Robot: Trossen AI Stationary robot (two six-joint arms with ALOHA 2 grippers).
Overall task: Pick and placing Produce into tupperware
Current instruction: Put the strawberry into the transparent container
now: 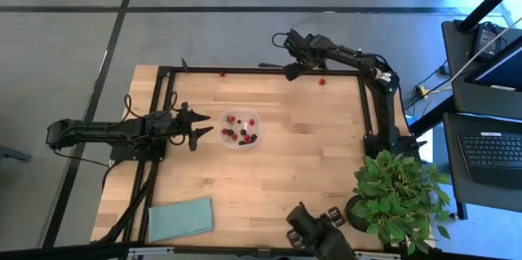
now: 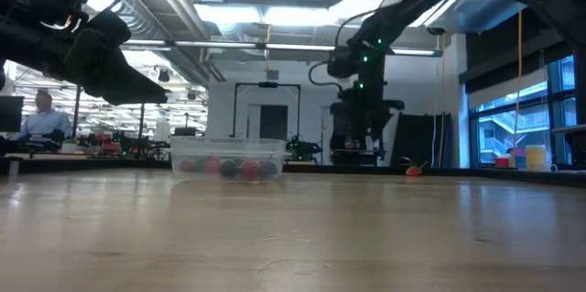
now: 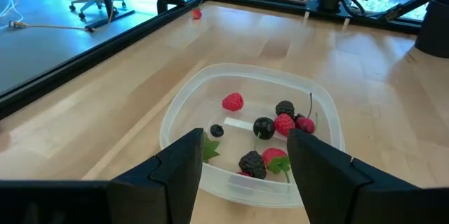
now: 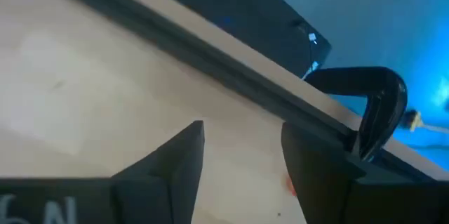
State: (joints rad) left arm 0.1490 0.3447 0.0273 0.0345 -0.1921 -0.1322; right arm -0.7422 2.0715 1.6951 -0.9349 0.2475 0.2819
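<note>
The clear tupperware (image 1: 241, 129) sits on the wooden table left of centre and holds several red and dark produce pieces (image 3: 275, 127). My left gripper (image 1: 204, 130) hovers open just left of it, its fingers (image 3: 184, 168) short of the near wall. Loose red produce lies near the far edge (image 1: 321, 81), with another piece farther left (image 1: 222, 73). My right gripper (image 1: 291, 71) is open over the far edge, pointing steeply down at bare wood (image 4: 242, 157). A small red spot (image 4: 288, 185) shows beside one of its fingers.
A black frame rail (image 1: 245, 70) runs around the table, with a black clamp (image 4: 379, 104) on its far side. A teal cloth (image 1: 181, 218) lies at the near left corner and a leafy potted plant (image 1: 400, 195) at the near right. A person (image 2: 41, 113) sits far behind.
</note>
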